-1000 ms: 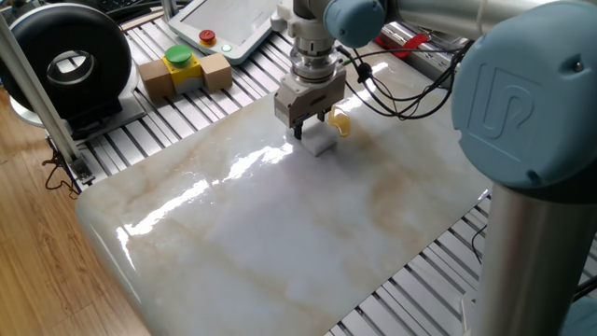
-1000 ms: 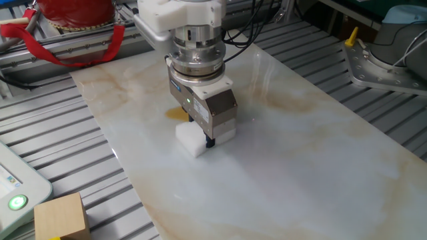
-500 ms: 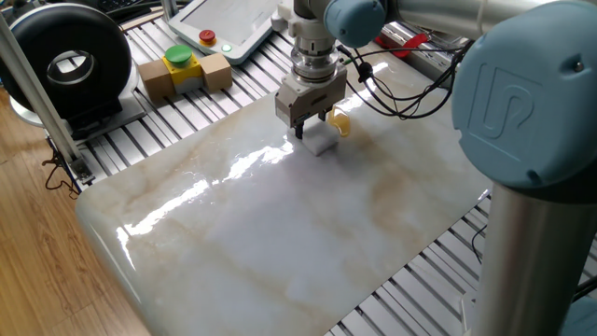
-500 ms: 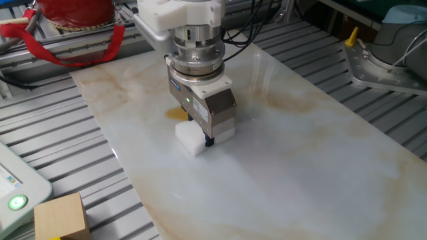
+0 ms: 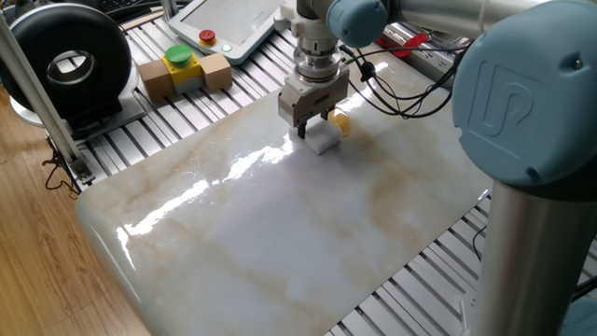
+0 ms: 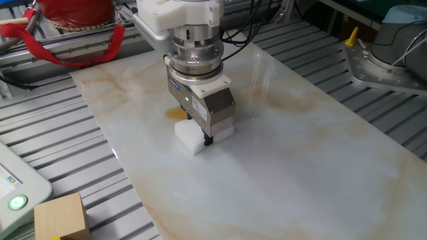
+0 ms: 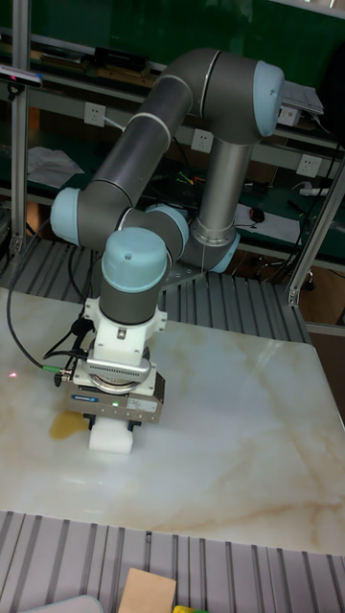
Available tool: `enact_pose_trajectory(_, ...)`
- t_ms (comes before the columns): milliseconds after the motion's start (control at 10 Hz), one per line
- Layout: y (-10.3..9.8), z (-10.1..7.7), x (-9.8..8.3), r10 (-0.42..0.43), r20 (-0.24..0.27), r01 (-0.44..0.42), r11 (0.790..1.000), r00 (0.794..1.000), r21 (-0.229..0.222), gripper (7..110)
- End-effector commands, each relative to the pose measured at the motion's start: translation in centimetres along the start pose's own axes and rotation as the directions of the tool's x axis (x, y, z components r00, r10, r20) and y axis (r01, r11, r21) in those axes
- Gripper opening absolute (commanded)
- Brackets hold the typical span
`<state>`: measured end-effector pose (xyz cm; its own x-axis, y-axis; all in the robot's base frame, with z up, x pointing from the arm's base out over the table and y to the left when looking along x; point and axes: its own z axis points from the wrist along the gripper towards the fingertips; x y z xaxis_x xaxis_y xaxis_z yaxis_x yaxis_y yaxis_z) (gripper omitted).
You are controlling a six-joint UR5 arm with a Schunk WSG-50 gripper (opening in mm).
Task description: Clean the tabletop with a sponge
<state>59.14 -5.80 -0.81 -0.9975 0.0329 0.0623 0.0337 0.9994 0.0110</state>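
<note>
On tabletop (image 6: 280, 153) beside amber stain (image 7: 65, 425): end effector (image 6: 205, 138) clenched sponge (image 6: 190, 139) across short sides. Judged light, soft, compressible; mid-block grip suited.

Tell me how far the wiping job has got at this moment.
Done: the gripper is shut on the sponge, which sits pressed on the tabletop. In hand: the sponge is right beside the amber stain, at its edge. Left: the stain is still visible in all three views, so the actual wipe across it remains.
</note>
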Motion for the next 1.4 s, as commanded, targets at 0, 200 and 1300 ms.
enact_pose_trajectory(0, -0.3, -0.5, 0.0, 0.001, 0.000, -0.001, 1.000, 1.000, -0.012, 7)
enact_pose_trajectory(200, -0.4, -0.5, 0.0, -0.003, -0.001, 0.003, 1.000, 1.000, -0.012, 7)
enact_pose_trajectory(1300, -1.3, -0.4, 0.0, -0.015, -0.001, 0.015, 1.000, 1.000, -0.011, 7)
